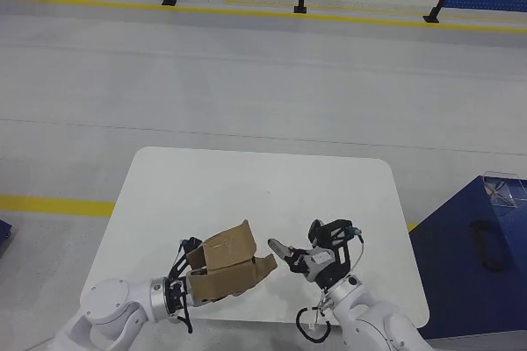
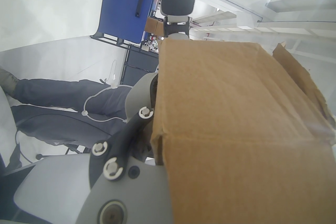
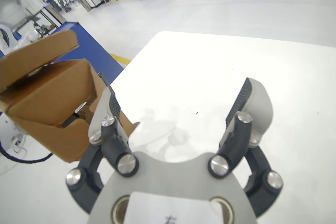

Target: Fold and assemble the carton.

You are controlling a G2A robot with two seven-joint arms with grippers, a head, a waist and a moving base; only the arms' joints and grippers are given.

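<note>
Left gripper (image 1: pixel 187 266): closest in the left wrist view. One dark finger link and its grey housing show against the carton (image 2: pixel 236 117). The other finger is hidden behind the cardboard. It appears to be clamped on a carton wall, though the pinch itself is covered.

Carton: brown, partly formed, in the left gripper's hold over the near-left part of the table (image 1: pixel 334 184). In the top view it stops just short of the table's near edge. Its underside is held clear of the surface. One flap stands raised and tilted over the open end, which faces the right gripper. A lower flap juts out the same way. In the left wrist view a broad panel runs off the frame, with a ragged flap edge behind it. In the right wrist view the inside is shadowed, and a small bright metal part shows deep within.

Right gripper (image 3: pixel 177 99): fingers spread wide, holding nothing, just beside the carton's open end. One ribbed pad (image 3: pixel 113 102) overlaps the carton's near corner. Whether it touches is unclear.

Room: white tabletop stretches beyond both grippers to the rounded far corners. Both grippers sit close to the near edge.
</note>
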